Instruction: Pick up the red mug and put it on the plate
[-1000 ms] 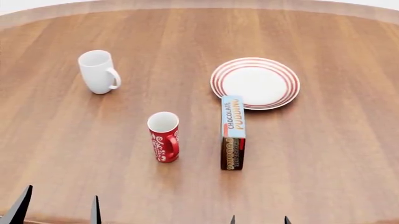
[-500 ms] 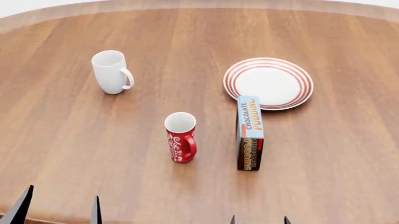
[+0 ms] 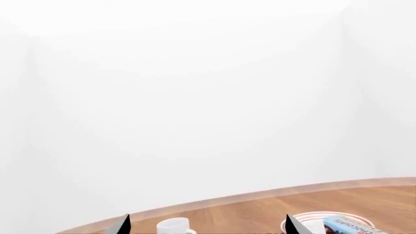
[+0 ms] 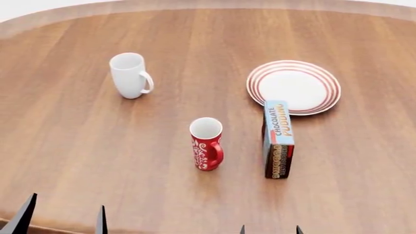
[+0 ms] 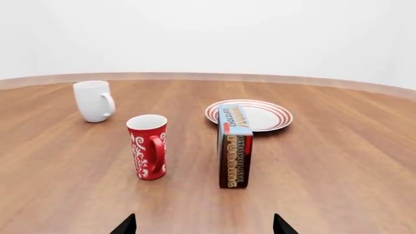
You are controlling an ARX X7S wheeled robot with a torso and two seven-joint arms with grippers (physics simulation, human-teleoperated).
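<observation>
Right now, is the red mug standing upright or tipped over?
Upright: the red mug stands on its base on the table, open mouth facing up.

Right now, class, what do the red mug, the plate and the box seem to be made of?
Red mug: probably glazed ceramic, smooth with printed white swirls. Plate: likely glazed ceramic too, white with red rings. Box: looks like printed cardboard, flat faces, sharp edges.

Light: bright, even, diffuse.
Shadows: faint, soft under the round brown wooden table's point(image 4: 78, 146) objects.
Sharpness: crisp renders, no blur or glare.
</observation>
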